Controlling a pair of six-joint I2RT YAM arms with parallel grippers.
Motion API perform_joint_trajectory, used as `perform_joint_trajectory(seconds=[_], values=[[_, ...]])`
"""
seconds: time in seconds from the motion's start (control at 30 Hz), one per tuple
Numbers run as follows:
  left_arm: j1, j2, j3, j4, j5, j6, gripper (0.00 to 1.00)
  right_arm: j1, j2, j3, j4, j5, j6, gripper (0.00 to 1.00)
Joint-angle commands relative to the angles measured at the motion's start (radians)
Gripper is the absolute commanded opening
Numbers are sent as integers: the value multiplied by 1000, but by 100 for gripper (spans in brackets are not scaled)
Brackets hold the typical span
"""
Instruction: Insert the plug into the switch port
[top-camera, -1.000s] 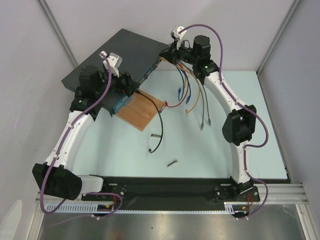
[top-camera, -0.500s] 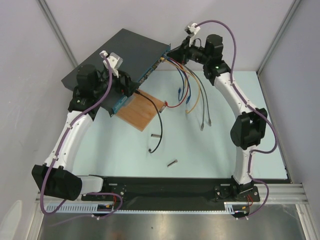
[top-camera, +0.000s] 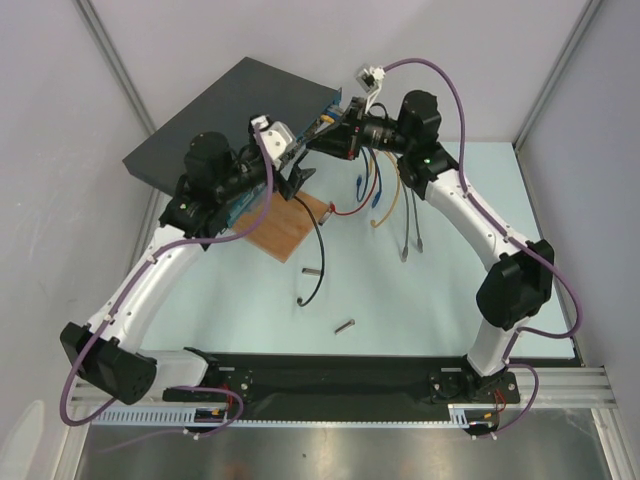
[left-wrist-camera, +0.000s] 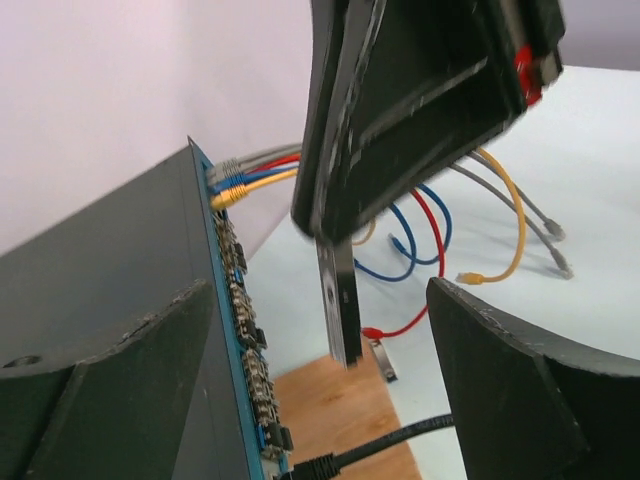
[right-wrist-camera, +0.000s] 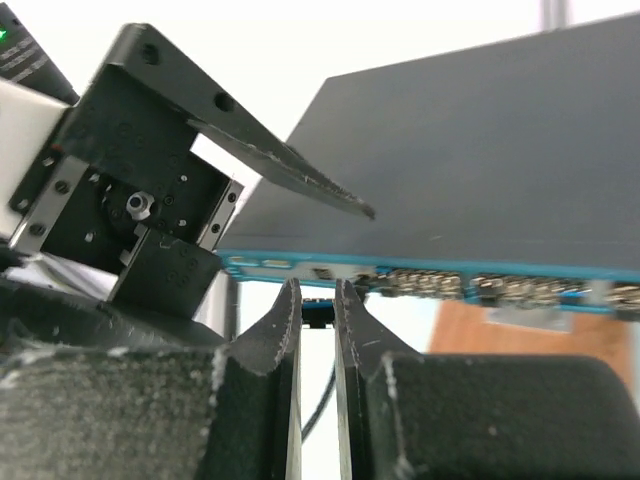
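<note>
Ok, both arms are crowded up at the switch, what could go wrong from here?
1. Collision: the right gripper hangs just ahead of the open left gripper, both close to the port face of the switch.
2. Snag: the coloured cables already plugged in beside the right gripper could get pulled.
3. Its jaws are nearly together, with a small plug held between them; it may push crooked.

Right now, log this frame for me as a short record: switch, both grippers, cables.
switch: far left, lying flat, blue port face toward the middle
left gripper: open, nothing held, beside the port face
right gripper: nearly shut, pointed at the port face; small plug held
cables: grey, red, blue, yellow plugged at the face's far end
black cable: crosses the board; its end by the ports, inserted or not unclear
</note>
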Motion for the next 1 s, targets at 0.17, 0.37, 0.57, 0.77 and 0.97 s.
perform_joint_trajectory(seconds=[0.17,0.37,0.57,0.77,0.97], values=[[-62,-11,4,26,-110,164,47,8,-71,-41,61,-109,113,0],[-65,-59,-69,18,-87,287,5,-8,-87,-38,-2,-192,116,0],[-63,-90,-118,18,-52,361,0,-28,-80,21,-135,-290,64,0],[-65,-122,-152,10,29,431,0,-42,-46,116,-361,-341,-39,23],[-79,-130,-161,4,46,502,0,-45,-20,159,-442,-368,-82,21]])
